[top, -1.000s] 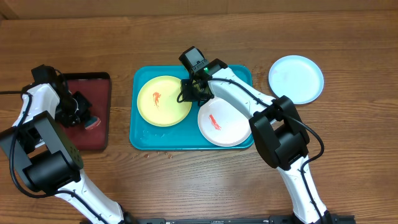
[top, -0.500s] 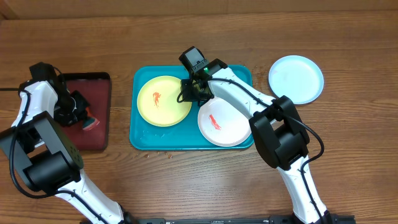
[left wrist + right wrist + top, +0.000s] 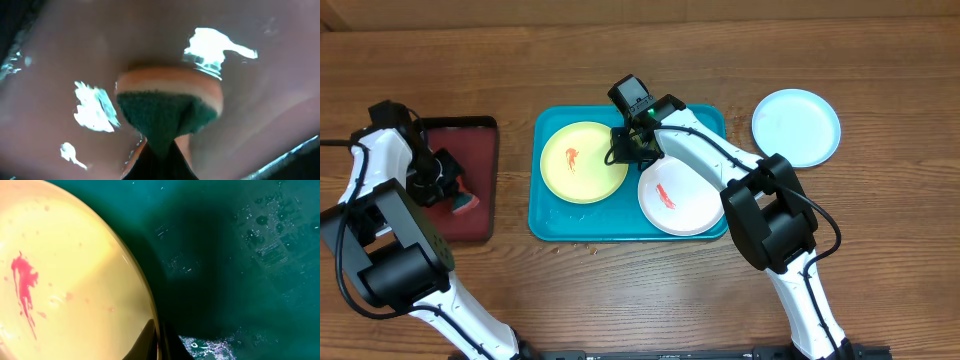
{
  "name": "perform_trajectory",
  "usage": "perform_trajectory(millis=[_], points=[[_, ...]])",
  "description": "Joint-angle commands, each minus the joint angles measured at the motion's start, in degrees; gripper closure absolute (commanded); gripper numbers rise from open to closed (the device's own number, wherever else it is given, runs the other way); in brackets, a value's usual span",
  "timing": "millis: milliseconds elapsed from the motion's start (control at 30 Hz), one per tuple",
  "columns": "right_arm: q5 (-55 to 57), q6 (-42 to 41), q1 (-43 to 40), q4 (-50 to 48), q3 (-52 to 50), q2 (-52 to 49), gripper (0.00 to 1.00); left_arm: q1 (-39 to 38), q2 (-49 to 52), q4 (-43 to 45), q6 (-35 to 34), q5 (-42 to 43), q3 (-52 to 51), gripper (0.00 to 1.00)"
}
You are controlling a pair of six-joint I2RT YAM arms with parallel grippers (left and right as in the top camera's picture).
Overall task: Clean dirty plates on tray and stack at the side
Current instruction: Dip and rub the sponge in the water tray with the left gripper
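Note:
The teal tray (image 3: 545, 221) holds a yellow-green plate (image 3: 582, 162) with a red smear on the left and a white plate (image 3: 682, 196) with a red smear on the right. A light blue plate (image 3: 796, 126) lies on the table to the right of the tray. My right gripper (image 3: 622, 150) is shut on the right rim of the yellow-green plate (image 3: 70, 270), one finger on each side of the rim (image 3: 158, 340). My left gripper (image 3: 448, 188) is shut on an orange sponge with a green scrub side (image 3: 167, 107), over the dark red tray (image 3: 470, 135).
The dark red, black-rimmed tray (image 3: 270, 60) lies at the left, wet and shiny. Small crumbs lie on the table in front of the teal tray (image 3: 250, 255). Bare wooden table (image 3: 650, 300) lies in front.
My left gripper has shifted slightly on the dark red tray with the sponge. My right gripper and the plates have not moved.

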State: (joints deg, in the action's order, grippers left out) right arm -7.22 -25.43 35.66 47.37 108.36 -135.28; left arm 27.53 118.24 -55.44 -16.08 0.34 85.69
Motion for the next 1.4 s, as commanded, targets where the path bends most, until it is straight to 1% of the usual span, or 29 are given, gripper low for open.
perform_trajectory(millis=[0,133,233,333,433,533,700,800,900,1067,1133,1233,1367], points=[[0.50,-0.02,0.13,-0.07,-1.38,-2.16,0.96,0.59,0.68,-0.85,0.90,-1.42,3.56,0.96],[0.48,-0.02,0.13,-0.39,-1.38,-2.16,0.96,0.59,0.83,0.28,0.90,-1.51,1.97,0.96],[0.48,-0.02,0.13,-0.33,-1.38,-2.16,0.96,0.59,1.36,3.34,0.87,-3.96,-2.05,0.96],[0.50,-0.02,0.13,-0.24,-1.38,-2.16,0.96,0.59,1.49,5.49,0.90,-3.93,-4.57,0.96],[0.48,-0.02,0.13,-0.15,-1.38,-2.16,0.96,0.63,1.29,5.51,0.90,-3.91,-4.44,0.96],[0.50,-0.02,0.13,-0.15,-1.38,-2.16,0.96,0.63,0.70,3.56,0.87,-3.89,-2.80,0.96],[0.48,-0.02,0.13,-0.15,-1.38,-2.16,0.96,0.63,-0.61,-3.82,0.83,-3.26,4.39,0.96],[0.48,-0.02,0.13,-0.17,-1.38,-2.16,0.96,0.39,-0.94,-6.62,0.90,-3.30,7.19,0.96],[0.48,-0.02,0.13,-0.22,-1.38,-2.16,0.96,0.42,-0.76,-6.23,0.87,-3.74,6.25,0.95],[0.48,-0.02,0.13,-0.20,-1.38,-2.16,0.96,0.59,-0.61,0.87,0.92,-4.09,-1.86,0.96],[0.48,-0.02,0.13,-0.17,-1.38,-2.16,0.96,0.66,-0.61,2.45,0.90,-5.27,-3.96,0.96],[0.48,0.00,0.13,-0.07,-1.38,-2.16,0.96,0.63,-0.83,1.97,0.87,-5.22,-3.21,0.96],[0.48,-0.02,0.13,-0.09,-1.38,-2.16,0.96,0.63,-1.05,-2.95,0.83,-5.14,1.99,0.96]])
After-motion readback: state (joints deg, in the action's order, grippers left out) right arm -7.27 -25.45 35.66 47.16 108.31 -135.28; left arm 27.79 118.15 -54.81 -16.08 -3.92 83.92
